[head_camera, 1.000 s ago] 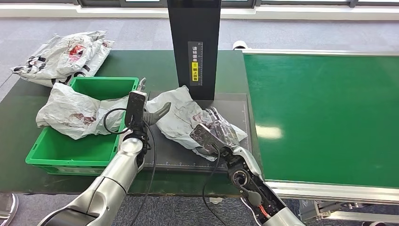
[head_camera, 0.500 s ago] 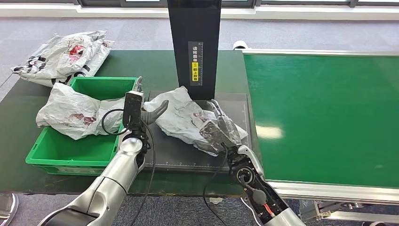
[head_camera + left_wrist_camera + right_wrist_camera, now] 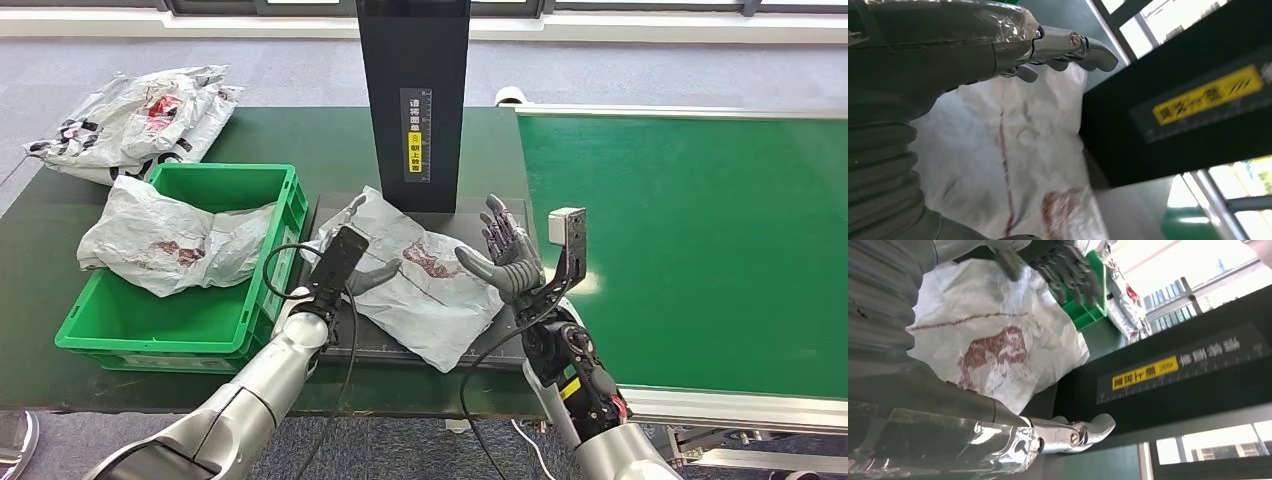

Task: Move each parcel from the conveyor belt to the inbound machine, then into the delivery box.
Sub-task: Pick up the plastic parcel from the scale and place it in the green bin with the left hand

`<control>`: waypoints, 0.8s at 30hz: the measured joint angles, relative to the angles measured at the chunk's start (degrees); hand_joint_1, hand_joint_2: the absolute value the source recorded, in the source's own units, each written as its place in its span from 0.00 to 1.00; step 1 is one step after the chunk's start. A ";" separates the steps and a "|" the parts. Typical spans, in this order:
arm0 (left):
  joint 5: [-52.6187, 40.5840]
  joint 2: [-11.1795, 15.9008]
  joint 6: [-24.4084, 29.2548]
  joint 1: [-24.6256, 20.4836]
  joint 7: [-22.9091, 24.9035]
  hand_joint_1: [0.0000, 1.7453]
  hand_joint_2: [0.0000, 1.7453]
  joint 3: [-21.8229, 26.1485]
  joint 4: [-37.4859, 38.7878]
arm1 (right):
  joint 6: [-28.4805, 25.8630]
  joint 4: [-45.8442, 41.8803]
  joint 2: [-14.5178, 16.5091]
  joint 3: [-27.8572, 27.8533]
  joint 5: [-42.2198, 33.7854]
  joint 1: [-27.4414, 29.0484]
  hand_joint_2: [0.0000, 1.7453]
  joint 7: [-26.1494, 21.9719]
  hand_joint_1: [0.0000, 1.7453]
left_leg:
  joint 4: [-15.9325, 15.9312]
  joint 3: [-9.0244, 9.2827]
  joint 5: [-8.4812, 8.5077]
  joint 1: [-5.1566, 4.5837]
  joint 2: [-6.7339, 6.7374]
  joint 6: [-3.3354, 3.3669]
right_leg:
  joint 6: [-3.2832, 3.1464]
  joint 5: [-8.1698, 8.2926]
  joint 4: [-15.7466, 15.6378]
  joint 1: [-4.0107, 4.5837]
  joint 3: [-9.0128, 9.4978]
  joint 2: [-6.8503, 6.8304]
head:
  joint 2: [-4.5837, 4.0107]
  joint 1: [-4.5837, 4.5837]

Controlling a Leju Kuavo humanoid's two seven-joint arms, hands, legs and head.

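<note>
Dark green tabletop [image 3: 330,135] carries the gear, w/ grey floor beyond. Head view: white parcel [image 3: 420,285] w/ red print lies flat on the black scan pad of the inbound machine [image 3: 413,90], between the two hands. Left hand [image 3: 352,262] sits at the parcel's near-left edge, thumb stretched over the plastic, other fingers hidden behind the wrist camera, but the hand is open, holding nothing. Right hand [image 3: 505,255] is raised just right of the parcel, palm toward it, fingers spread wide, holding nothing. Green delivery box [image 3: 250,320] is just left of the left hand, w/ another white parcel [image 3: 170,240] draped over its rim. More bags [image 3: 130,120] piled far left. Green conveyor belt [image 3: 690,250] runs right of the right hand.

Left wrist view: thumb over the white parcel, black machine post close beyond.

Right wrist view: fingers [image 3: 1068,270] apart above the parcel, green box past them.
</note>
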 joint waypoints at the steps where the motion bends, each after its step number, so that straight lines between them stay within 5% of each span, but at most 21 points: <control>1: -0.88 0.11 -0.16 0.08 0.57 0.00 1.00 -0.85 0.53 | -0.18 1.03 -0.04 -0.43 0.14 -0.36 1.00 -0.61 0.00 | 0.00 0.00 0.00 0.00 0.00 0.00 | 0.00 0.00 0.00 0.00 0.00 0.00 | -0.01 0.00; 24: -10.05 0.97 -2.81 0.61 5.75 0.00 1.00 -5.61 4.36 | -8.46 4.32 -0.62 -2.60 5.12 -2.60 1.00 -2.60 0.00 | 0.01 0.00 0.01 0.00 -0.01 0.01 | 0.00 0.00 0.00 0.00 -0.01 0.01 | 0.00 -0.01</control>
